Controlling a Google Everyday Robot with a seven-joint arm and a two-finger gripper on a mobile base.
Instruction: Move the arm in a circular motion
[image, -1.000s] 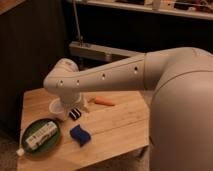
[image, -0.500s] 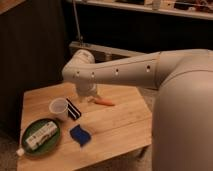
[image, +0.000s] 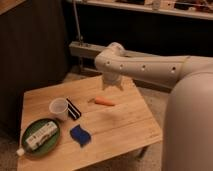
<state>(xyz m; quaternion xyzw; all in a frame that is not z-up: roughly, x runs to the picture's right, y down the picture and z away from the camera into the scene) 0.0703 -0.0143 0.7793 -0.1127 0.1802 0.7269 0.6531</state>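
Note:
My cream-white arm (image: 150, 67) reaches in from the right as a thick tube with a row of small dark holes. Its rounded elbow joint (image: 111, 56) hangs above the far side of the wooden table (image: 125, 127). The short flared tip with the gripper (image: 112, 84) points down just above and behind an orange carrot (image: 104, 101). The gripper holds nothing that I can see.
On the table lie a white cup (image: 58, 107), a black-and-white striped object (image: 73, 108), a blue sponge (image: 80, 135) and a green plate (image: 31, 147) with a white tube (image: 39, 136) on it. A grey ledge (image: 82, 49) and dark wall stand behind.
The arm has swung right and away from the table's left side, uncovering the cup and striped object. The view has not shifted, so the table sits in the same place.

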